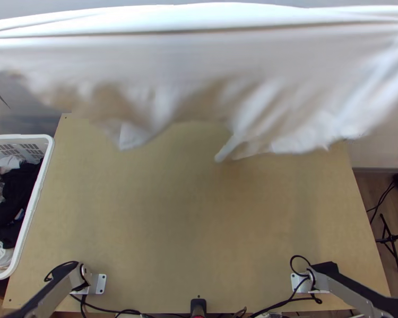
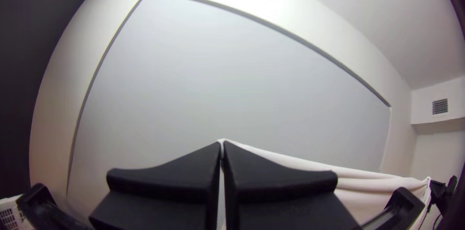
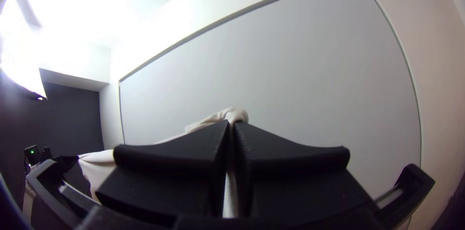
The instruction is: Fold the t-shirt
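Observation:
The white t-shirt (image 1: 199, 58) hangs in the air across the upper part of the top view, its top edge stretched nearly straight and its lower part falling in uneven, blurred folds over the table's far side. In the left wrist view my left gripper (image 2: 222, 144) is shut on an upper end of the shirt (image 2: 363, 174), whose taut edge runs to the other arm's gripper. My right gripper (image 3: 231, 123) is shut on bunched cloth of the shirt (image 3: 213, 118) at the opposite end. Which parts of the shirt they hold, I cannot tell.
The light wooden table (image 1: 193, 212) shows bare in its middle and near part. A white basket (image 1: 49, 159) of dark and pale clothes stands at its left side. Black cables (image 1: 114, 310) run along the near edge, and a black stand (image 1: 390, 238) is at the right.

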You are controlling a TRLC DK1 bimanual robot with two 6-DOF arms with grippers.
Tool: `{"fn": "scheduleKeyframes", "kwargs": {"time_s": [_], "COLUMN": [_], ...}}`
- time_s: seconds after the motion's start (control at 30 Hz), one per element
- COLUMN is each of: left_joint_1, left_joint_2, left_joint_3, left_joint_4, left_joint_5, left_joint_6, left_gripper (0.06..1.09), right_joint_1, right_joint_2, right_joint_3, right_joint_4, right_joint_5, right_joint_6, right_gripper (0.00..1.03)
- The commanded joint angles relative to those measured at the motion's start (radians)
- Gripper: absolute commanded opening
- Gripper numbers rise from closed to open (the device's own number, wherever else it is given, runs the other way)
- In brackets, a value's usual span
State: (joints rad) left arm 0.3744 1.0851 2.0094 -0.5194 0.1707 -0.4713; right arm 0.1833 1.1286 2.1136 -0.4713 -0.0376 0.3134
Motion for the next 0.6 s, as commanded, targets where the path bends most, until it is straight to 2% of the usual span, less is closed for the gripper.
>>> {"fn": "scheduleKeyframes", "kwargs": {"time_s": [0.0,0.4,0.5,0.57], "left_joint_1": [0.032,0.023,0.000,-0.017], "left_joint_2": [-0.157,-0.182,-0.228,-0.306], "left_joint_3": [0.008,-0.026,-0.178,-0.402], "left_joint_4": [0.005,-0.011,-0.083,-0.116], "left_joint_5": [-0.002,0.000,0.012,0.066], "left_joint_6": [0.000,-0.058,-0.056,-0.032], "left_gripper": [0.09,0.09,0.09,0.09], "right_joint_1": [0.042,0.050,0.050,0.051], "right_joint_2": [-0.115,-0.101,-0.121,-0.185], "right_joint_3": [0.125,0.125,-0.041,-0.267], "right_joint_4": [-0.158,-0.162,-0.222,-0.222], "right_joint_5": [-0.022,-0.022,-0.018,-0.019], "right_joint_6": [-0.004,-0.004,0.029,0.072], "right_gripper": [0.03,0.03,0.03,0.03]}}
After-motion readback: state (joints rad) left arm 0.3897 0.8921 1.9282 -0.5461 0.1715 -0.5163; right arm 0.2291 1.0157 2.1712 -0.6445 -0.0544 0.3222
